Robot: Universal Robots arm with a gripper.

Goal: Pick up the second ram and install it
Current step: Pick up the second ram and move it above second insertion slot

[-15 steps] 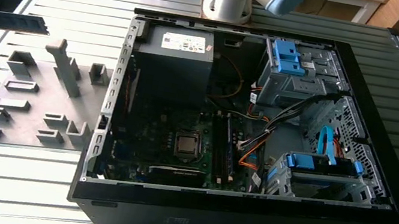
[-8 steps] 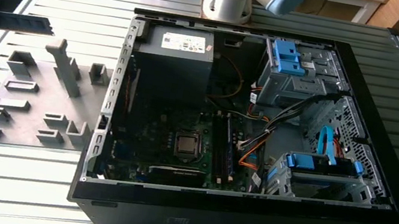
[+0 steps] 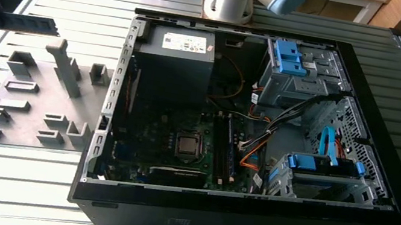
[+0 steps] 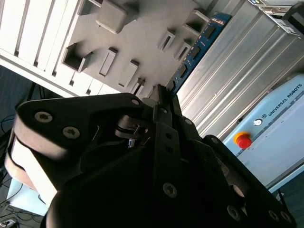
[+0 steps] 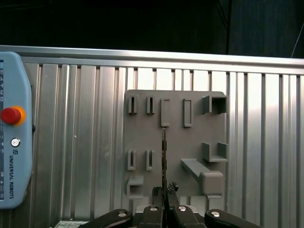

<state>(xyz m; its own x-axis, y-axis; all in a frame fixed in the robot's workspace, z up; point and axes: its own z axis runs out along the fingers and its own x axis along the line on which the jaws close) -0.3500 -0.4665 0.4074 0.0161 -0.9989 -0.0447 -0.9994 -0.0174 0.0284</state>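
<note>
My pincer [image 5: 164, 190] is clenched on the second ram [image 4: 195, 51] around its middle, above the fixture plate [image 5: 190, 142]. I judge it light, stiff, fragile; best held by its edges.

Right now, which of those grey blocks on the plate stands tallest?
The narrow post with the wider head, near the grey plate's far edge in the exterior view; it rises well above the squat blocks around it.
</note>
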